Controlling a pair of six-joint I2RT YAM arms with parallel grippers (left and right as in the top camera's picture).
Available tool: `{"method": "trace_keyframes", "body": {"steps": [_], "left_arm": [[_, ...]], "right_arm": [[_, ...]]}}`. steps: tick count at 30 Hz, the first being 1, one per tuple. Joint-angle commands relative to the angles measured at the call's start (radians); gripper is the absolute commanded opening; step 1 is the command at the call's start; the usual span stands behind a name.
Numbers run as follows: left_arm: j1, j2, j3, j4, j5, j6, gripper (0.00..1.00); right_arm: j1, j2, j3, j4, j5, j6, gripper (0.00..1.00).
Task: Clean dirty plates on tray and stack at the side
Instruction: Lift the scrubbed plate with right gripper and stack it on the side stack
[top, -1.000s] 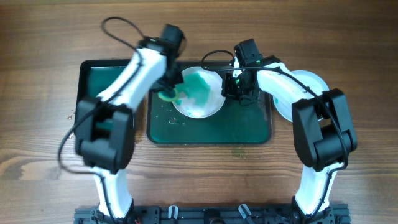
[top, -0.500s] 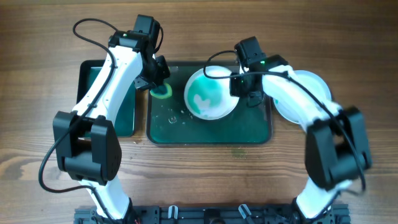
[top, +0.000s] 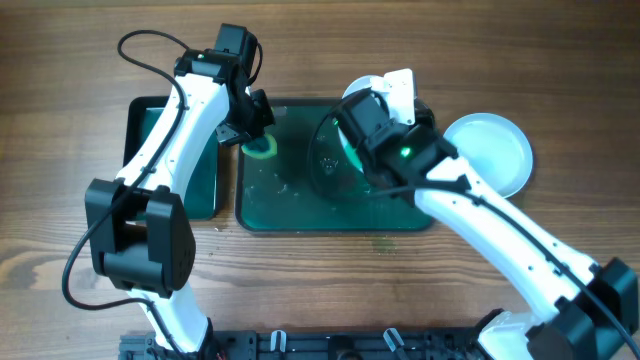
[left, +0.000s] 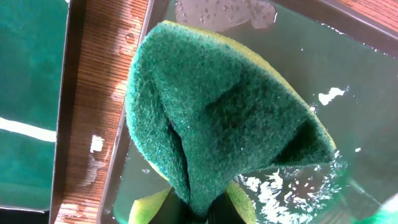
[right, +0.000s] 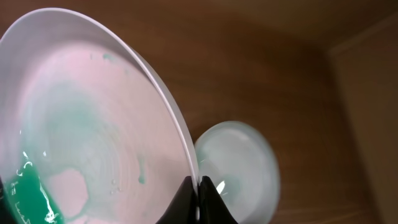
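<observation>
My right gripper (right: 199, 194) is shut on the rim of a white plate (right: 81, 118) smeared with green streaks. It holds the plate tilted on edge above the tray (top: 340, 205); overhead the plate (top: 349, 140) is mostly hidden by the arm. A clean, slightly bluish plate (top: 492, 150) lies on the wood to the right of the tray and also shows in the right wrist view (right: 239, 165). My left gripper (left: 200, 211) is shut on a green-and-yellow sponge (left: 217, 112), held at the tray's wet far-left corner (top: 262, 147). A third plate is not in view.
A smaller narrow green tray (top: 150, 150) lies left of the large one, partly under my left arm. Water droplets and green smears (top: 285, 185) lie on the large tray's floor. Bare wooden table (top: 320, 290) surrounds both trays.
My right arm has lifted the smeared plate off the tray floor and tipped it up on edge. My left arm drew the sponge back to the tray's left corner, then held still.
</observation>
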Motion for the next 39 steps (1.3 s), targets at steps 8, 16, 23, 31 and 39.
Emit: {"method": "trace_keyframes", "body": {"steps": [8,16,23,31,39], "left_arm": [[-0.001,-0.008,-0.005,0.000,0.004,-0.013,0.04],[-0.001,-0.008,-0.005,0.000,0.004,-0.013,0.04],[-0.004,-0.008,-0.005,0.000,0.004,-0.013,0.04],[-0.004,-0.008,-0.005,0.000,0.004,-0.013,0.04],[-0.004,-0.008,-0.005,-0.001,0.004,-0.013,0.04]], "right_arm": [[0.121,-0.050,0.005,0.002,0.487,-0.177,0.04],[0.139,-0.050,0.005,0.005,0.642,-0.203,0.04],[0.138,-0.050,0.005,0.010,0.529,-0.200,0.04],[0.034,-0.050,0.005,0.014,-0.299,-0.042,0.04],[-0.359,-0.050,0.005,0.012,-0.889,-0.041,0.04]]}}
